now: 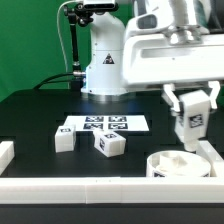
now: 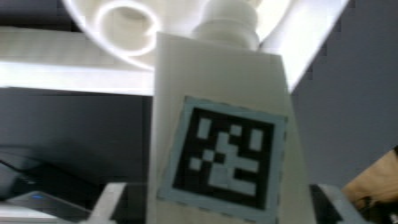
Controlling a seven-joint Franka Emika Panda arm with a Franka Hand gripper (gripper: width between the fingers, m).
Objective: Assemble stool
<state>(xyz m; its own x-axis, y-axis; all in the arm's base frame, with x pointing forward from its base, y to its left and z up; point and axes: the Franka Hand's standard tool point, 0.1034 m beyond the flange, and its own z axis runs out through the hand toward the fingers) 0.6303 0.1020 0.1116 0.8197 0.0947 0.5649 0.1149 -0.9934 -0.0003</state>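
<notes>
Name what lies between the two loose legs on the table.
Nothing: bare table separates one loose leg from the other loose leg, as the exterior view shows.

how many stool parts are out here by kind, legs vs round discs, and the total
legs: 3 (first leg and second leg lying on the table, held leg in the gripper)
round disc: 1
total: 4

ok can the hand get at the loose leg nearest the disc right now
Probably not yet: the hand is shut on another leg over the disc; the loose leg itself lies unobstructed.
</notes>
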